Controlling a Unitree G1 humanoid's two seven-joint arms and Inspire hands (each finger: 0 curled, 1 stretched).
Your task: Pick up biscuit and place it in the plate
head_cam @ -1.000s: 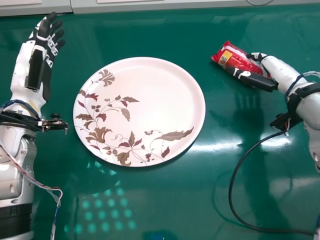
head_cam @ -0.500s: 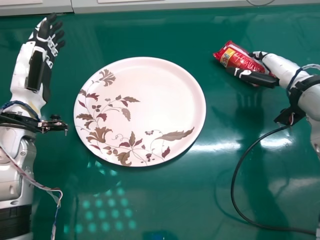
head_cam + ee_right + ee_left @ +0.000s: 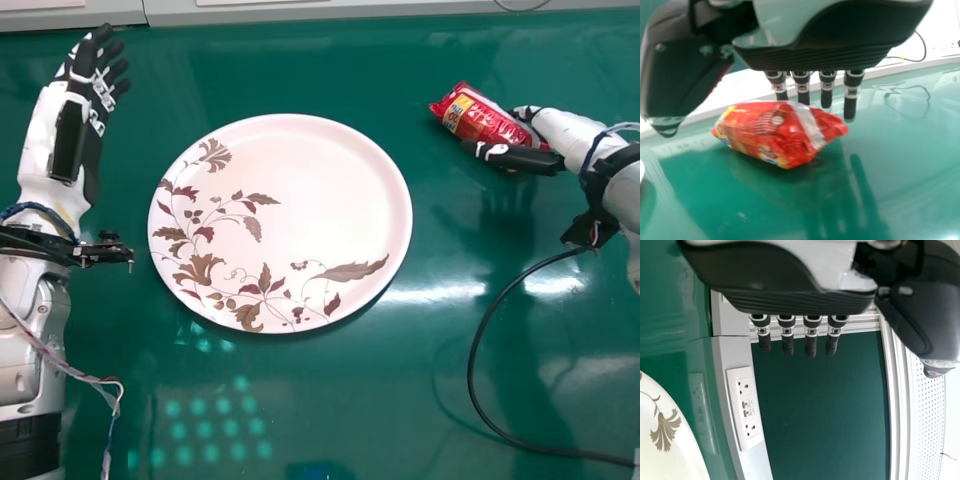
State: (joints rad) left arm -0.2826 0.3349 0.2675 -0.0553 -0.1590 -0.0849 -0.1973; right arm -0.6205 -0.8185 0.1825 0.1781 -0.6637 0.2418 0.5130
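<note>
Biscuit packet (image 3: 482, 117), head view: a red wrapper lying on the green surface (image 3: 400, 410), toward 2 o'clock from the plate's centre, its long axis running from about 10 to 4 o'clock.
Right hand (image 3: 515, 159), head view: open, reaching toward 10 o'clock around the packet's near end, the thumb along its 6 o'clock side; this is clearly the nearer arm, and hand and packet point much the same way.
Plate (image 3: 330, 200), head view: round, pale, leaf-patterned, well apart from the packet, toward its 8 o'clock.
Left hand (image 3: 92, 82), head view: open, fingers straight, toward the plate's 10 o'clock, far from the packet.
Left hand, left wrist view: fingers extended, holding nothing, with part of the plate off to one side.
Packet, right wrist view: stretched across the opening from the thumb side to the fingertips; whether they touch, I cannot tell.
Next move, right wrist view: likely closing thumb and fingers across the wrapper's width, then a carry toward the head view's 8 o'clock; a loose pinch might let it slip.
</note>
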